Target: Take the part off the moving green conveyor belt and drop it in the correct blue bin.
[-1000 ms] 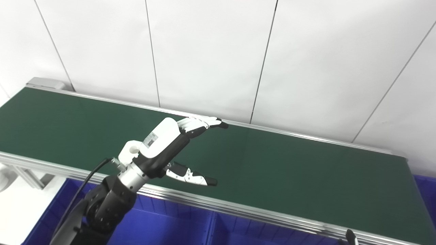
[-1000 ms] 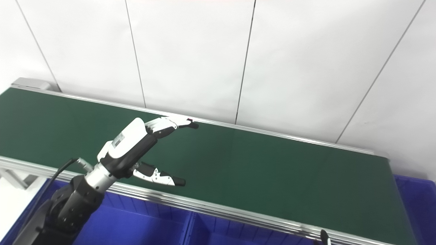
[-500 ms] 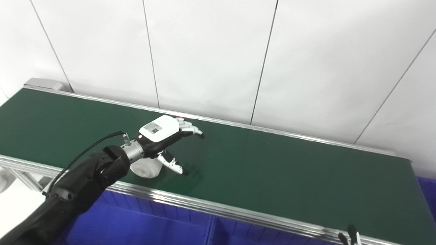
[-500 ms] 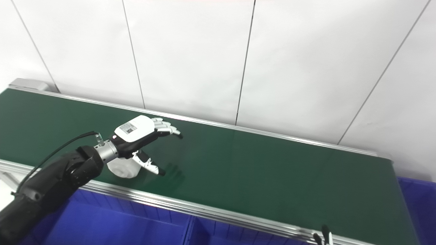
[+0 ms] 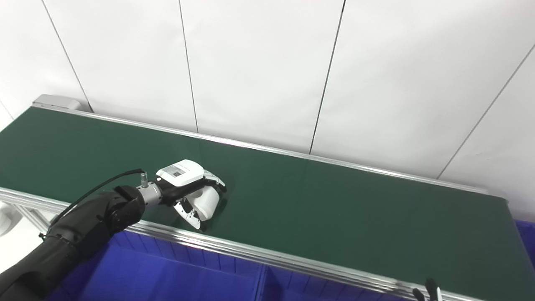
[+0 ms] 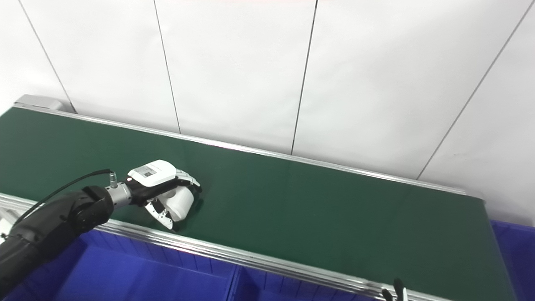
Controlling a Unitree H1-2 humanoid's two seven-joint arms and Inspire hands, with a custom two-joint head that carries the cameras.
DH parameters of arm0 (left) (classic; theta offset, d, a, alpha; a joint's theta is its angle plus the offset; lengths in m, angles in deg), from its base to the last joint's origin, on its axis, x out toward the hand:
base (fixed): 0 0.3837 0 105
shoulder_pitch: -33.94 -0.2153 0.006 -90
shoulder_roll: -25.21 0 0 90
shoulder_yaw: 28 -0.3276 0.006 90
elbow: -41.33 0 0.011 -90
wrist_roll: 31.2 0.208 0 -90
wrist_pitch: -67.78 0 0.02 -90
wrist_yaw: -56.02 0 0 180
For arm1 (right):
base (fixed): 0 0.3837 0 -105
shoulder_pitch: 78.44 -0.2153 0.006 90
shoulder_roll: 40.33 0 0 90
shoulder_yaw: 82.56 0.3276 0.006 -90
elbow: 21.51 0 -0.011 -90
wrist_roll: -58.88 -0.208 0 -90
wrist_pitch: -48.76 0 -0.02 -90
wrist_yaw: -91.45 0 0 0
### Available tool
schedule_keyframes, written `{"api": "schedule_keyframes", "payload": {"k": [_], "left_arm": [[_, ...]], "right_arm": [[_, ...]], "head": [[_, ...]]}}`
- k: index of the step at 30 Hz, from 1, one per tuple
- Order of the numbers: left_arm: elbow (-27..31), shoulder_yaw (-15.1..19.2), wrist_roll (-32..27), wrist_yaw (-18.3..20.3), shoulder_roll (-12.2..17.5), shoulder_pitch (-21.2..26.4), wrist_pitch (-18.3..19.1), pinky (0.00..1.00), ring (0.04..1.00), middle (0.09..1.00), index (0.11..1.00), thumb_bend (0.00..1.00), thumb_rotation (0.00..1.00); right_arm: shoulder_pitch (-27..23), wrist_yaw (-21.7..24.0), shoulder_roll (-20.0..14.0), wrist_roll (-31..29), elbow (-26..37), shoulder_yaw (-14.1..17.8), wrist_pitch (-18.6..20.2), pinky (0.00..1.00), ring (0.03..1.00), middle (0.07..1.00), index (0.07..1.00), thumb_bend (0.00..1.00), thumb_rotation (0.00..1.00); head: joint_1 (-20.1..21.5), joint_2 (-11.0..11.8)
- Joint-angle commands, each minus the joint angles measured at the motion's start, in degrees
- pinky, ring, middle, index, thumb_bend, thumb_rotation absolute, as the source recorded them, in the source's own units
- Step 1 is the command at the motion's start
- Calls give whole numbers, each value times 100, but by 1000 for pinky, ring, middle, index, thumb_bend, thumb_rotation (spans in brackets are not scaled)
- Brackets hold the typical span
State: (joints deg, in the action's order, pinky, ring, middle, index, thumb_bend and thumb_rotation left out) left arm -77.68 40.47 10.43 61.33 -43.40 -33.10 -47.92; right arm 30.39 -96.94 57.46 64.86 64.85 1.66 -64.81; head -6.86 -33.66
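One white part point(image 5: 205, 201) sits near the belt's point(image 5: 334, 200) near-left edge, my left hand point(image 5: 187, 186) with fingers curled around it. I judge grasping underway; next, lift toward a bin point(image 5: 167, 276).

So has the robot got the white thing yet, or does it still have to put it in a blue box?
Almost got it. The left hand is down on the green belt, fingers wrapped around the white part, which has not left the belt. Lifting it and dropping it into a blue bin remain.
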Motion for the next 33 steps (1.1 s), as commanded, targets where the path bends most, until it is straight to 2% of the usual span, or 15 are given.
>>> {"api": "schedule_keyframes", "payload": {"k": [1,2,3,5,7,8,10,11,12,14,17,20,25,31,33], "left_arm": [[-101,23,53,-59,109,217,-11,789,844,831,780,894,384],[-144,12,80,-100,95,215,-20,773,835,826,776,901,368],[-193,-10,244,-328,69,206,1,772,834,825,776,902,366],[-248,-61,543,-727,26,192,92,706,782,788,752,909,333],[-366,-84,776,-1189,-44,192,125,652,727,750,734,887,265],[-449,-89,850,-1419,-81,199,101,578,636,683,689,887,176],[-652,-83,878,-1924,-173,218,-51,499,540,601,620,858,57],[-756,-93,804,-2029,-223,239,-89,495,534,596,616,855,50],[-833,-111,748,-2101,-255,257,-110,463,497,538,561,693,25],[-928,-156,424,-2168,-331,270,-119,399,438,483,517,558,5],[-867,-181,158,-2180,-365,243,-120,319,386,452,517,522,0],[-666,-198,68,-2097,-320,208,-120,311,377,445,519,519,0],[-142,-139,55,-1705,-162,146,-117,317,384,449,520,519,0],[891,58,-3,-1108,113,-6,-90,329,404,463,509,522,0],[1484,198,-129,-765,218,-102,-9,329,404,463,509,522,0]], "right_arm": [[31,31,-26,-40,216,17,-335,860,928,1000,1000,735,1000],[38,46,-28,-58,223,19,-335,863,929,1000,1000,739,1000],[46,73,-30,-88,231,23,-335,863,929,1000,1000,739,1000],[57,122,-33,-134,243,31,-335,865,931,1000,1000,745,1000],[63,138,-32,-121,253,43,-335,867,936,1000,1000,749,1000],[65,134,-28,-95,257,51,-335,858,930,1000,1000,749,1000],[71,124,-19,-70,272,64,-335,854,922,1000,1000,746,1000],[76,128,-21,-59,276,66,-335,854,921,1000,1000,746,1000],[80,130,-21,-50,278,68,-335,852,919,1000,1000,748,1000],[88,111,-16,-14,277,76,-335,848,919,1000,1000,744,1000],[99,97,8,-1,288,90,-335,850,913,1000,1000,739,1000],[102,122,12,-29,299,89,-335,845,911,1000,1000,747,1000],[102,201,19,-120,309,103,-335,837,909,1000,1000,774,995],[95,259,14,-126,358,152,-334,823,907,1000,1000,771,994],[82,318,-9,-157,424,189,-328,818,907,1000,1000,765,993]], "head": [[-14,-13],[-14,-13],[-14,-18],[-6,-21],[-4,-27],[-4,-27],[3,-36],[8,-47],[8,-47],[16,-52],[32,-64],[24,-75],[5,-111],[-75,-245],[-219,-459]]}}
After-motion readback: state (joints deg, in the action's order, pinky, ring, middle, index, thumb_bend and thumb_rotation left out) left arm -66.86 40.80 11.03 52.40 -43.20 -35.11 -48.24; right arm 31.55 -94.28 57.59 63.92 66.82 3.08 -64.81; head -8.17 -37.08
